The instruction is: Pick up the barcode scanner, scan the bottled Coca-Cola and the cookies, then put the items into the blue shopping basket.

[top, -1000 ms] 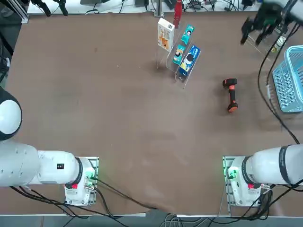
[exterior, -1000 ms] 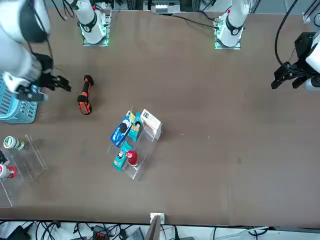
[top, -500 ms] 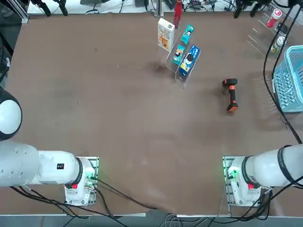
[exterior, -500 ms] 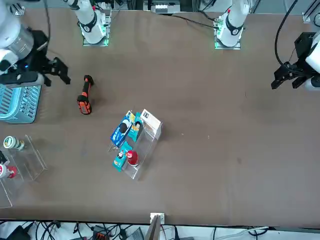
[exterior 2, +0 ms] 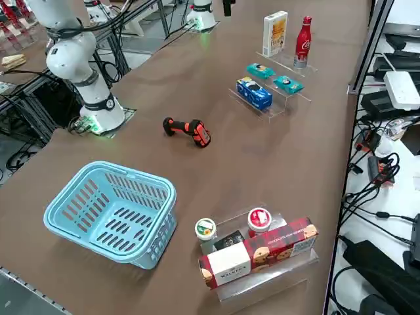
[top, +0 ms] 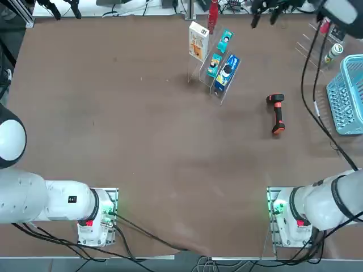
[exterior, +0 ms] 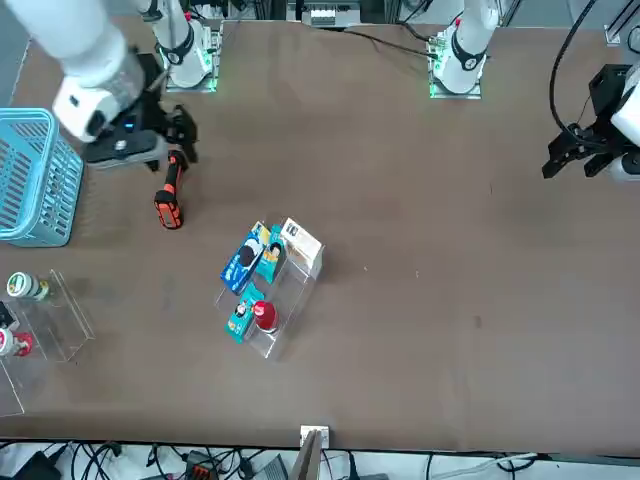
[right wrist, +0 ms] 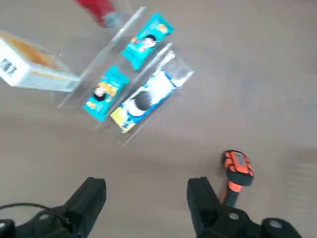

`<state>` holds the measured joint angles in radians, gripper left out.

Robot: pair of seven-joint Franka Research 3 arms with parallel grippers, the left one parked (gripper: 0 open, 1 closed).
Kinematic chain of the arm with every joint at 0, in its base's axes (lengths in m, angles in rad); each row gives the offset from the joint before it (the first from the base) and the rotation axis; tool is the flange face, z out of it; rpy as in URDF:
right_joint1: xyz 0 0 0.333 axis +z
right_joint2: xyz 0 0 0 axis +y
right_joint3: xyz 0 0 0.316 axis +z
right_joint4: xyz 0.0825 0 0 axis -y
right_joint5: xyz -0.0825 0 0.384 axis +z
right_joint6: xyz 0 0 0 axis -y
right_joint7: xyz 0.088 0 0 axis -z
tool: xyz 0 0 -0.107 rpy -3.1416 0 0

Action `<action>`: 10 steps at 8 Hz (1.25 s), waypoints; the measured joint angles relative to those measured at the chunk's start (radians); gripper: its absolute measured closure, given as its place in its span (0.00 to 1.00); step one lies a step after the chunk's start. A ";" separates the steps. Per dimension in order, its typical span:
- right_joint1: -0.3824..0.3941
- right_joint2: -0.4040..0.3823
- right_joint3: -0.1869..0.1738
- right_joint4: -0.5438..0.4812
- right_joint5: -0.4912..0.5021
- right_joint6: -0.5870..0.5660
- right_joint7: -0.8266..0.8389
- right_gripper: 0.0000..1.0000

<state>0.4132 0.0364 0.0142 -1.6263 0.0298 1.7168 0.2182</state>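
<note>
The barcode scanner lies on the brown table, orange and black. My right gripper hovers high above the table, open and empty. In the wrist view the scanner shows just beyond one finger. The bottled Coca-Cola and the cookies stand on a clear tiered rack. The blue shopping basket sits empty at the table's right edge.
Two teal packets and a dark blue packet share the rack. A second clear stand near the basket holds cup-like containers and red boxes. Cables trail along the far edge.
My right arm has swung left, from above the basket and the stand toward the scanner and rack. The gripper stays open. Nothing on the table has moved.
</note>
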 joint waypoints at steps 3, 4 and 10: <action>0.133 0.066 0.002 0.049 0.000 0.039 0.006 0.00; 0.165 0.113 0.002 0.105 0.000 0.044 0.007 0.00; 0.258 0.384 0.001 0.363 -0.008 0.143 -0.009 0.00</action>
<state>0.6712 0.4203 0.0149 -1.2637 0.0216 1.8596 0.2091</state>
